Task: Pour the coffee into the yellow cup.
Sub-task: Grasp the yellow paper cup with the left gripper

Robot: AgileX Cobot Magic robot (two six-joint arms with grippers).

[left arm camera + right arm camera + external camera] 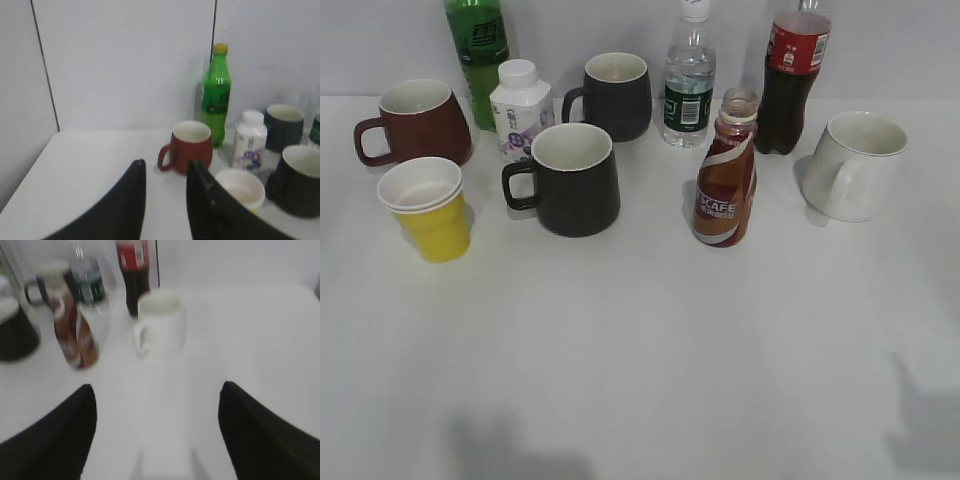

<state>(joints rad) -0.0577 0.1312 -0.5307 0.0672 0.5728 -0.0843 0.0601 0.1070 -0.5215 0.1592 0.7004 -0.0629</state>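
The curvy brown-red coffee bottle (pixel 726 182) stands upright and uncapped at the table's middle right; it also shows blurred in the right wrist view (pixel 75 335). The yellow cup (pixel 427 207) stands at the left, empty, in front of the maroon mug (pixel 415 122); it also shows in the left wrist view (pixel 244 189), partly behind a jaw. My left gripper (pixel 165 167) is open and empty, short of the maroon mug (pixel 189 146). My right gripper (pixel 157 392) is wide open and empty, in front of the white mug (pixel 159 322). Neither gripper shows in the exterior view.
Two black mugs (pixel 572 178) (pixel 613 95), a small white milk bottle (pixel 521 107), a green bottle (pixel 477 55), a clear water bottle (pixel 688 80) and a cola bottle (pixel 793 75) stand around. A white mug (pixel 855 165) is at the right.
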